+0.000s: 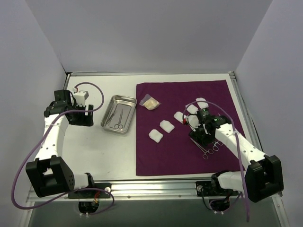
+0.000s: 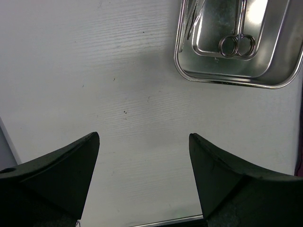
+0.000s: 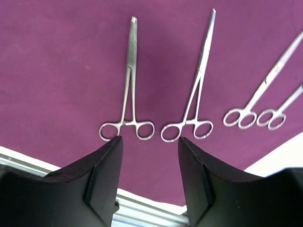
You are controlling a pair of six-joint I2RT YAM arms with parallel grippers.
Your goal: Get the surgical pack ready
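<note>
Overhead, the purple cloth (image 1: 184, 156) covers the right part of the tabletop (image 1: 90, 151). White gauze pads (image 1: 155, 136) lie on it, and the steel tray (image 1: 130, 106) sits just left of its far-left corner. The right claw (image 1: 199, 137) hangs over instruments (image 1: 210, 150) on the cloth's right side; the left claw (image 1: 90, 116) is left of the tray.

From the left wrist, the left claw is spread wide over the tabletop, and the tray beyond it holds scissors (image 2: 236, 45).

From the right wrist, the right claw is partly spread and pinches nothing, its tips by the ring handles of two clamps (image 3: 129, 94) lying flat on the cloth.
</note>
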